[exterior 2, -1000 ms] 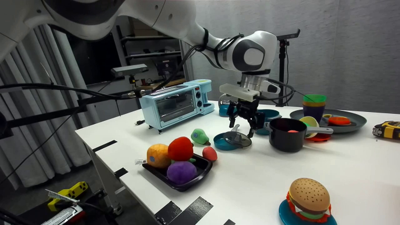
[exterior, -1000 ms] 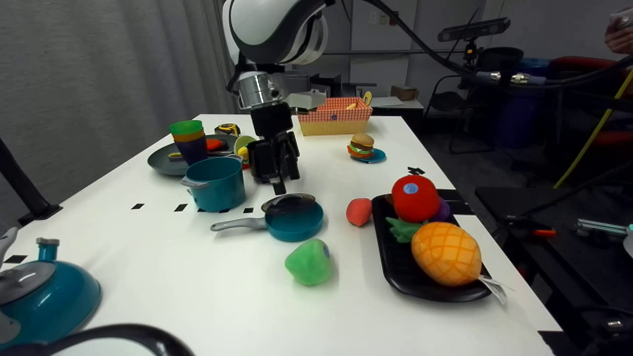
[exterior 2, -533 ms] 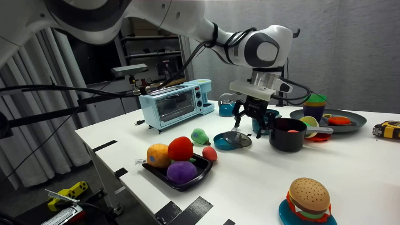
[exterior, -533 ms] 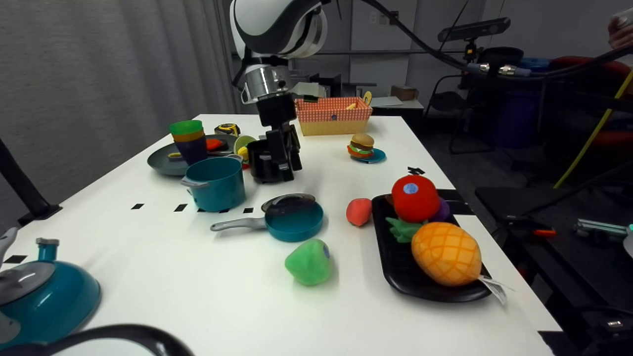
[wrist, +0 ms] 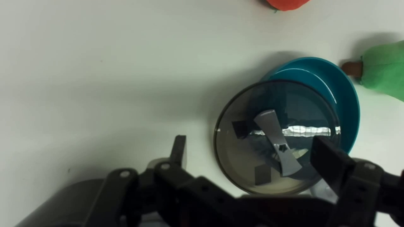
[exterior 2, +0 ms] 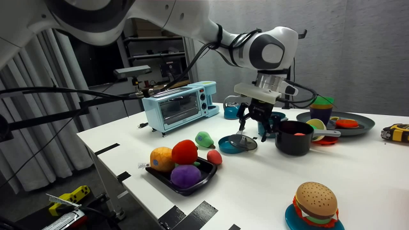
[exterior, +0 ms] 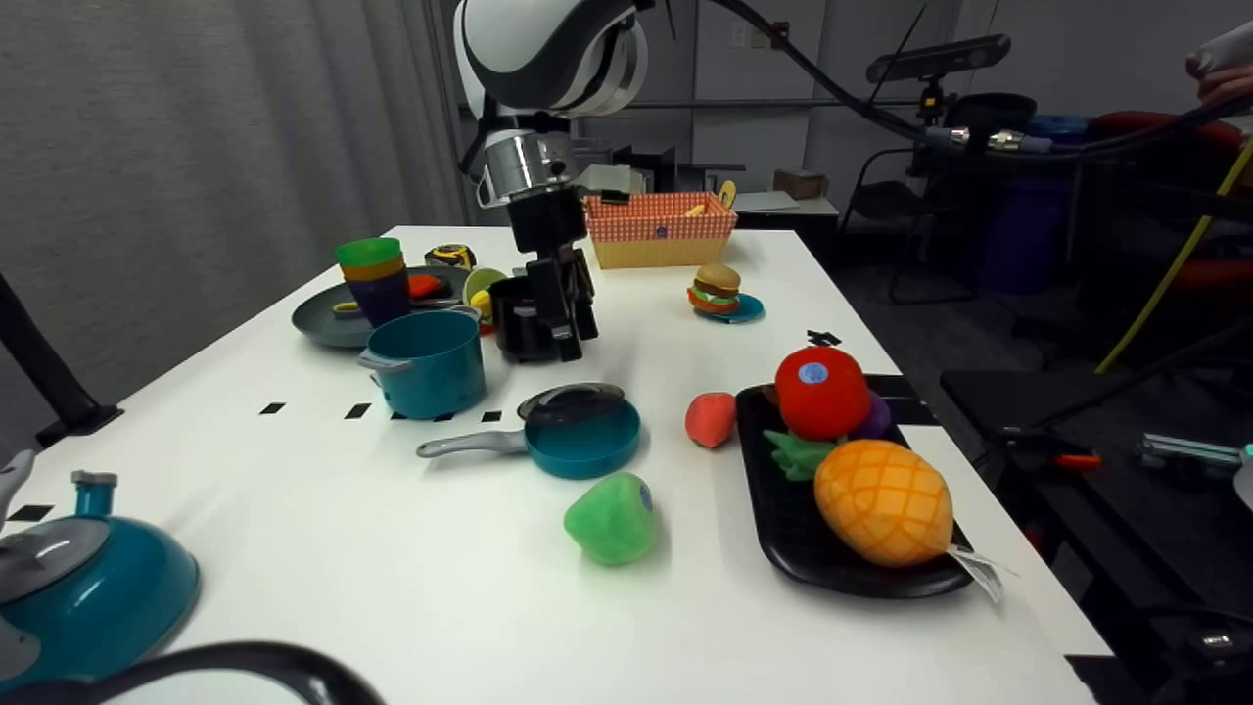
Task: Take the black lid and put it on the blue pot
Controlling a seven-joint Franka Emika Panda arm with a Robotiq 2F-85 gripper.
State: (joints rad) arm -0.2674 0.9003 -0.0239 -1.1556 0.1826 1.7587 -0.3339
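Black lid (wrist: 277,138) — askew over frying pan (exterior: 587,446)

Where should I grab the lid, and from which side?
By its grey handle, from above, pinching the long sides near the narrow waist. The handle crosses the middle of the lid, and the open gripper spans it roughly crosswise in the wrist view, so a small turn to square up might do. An edge grip looks poorer: the lid sits off-centre, overhanging the pan.

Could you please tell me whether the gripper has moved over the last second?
Yes; in an exterior view, the gripper has shifted toward the black pot.
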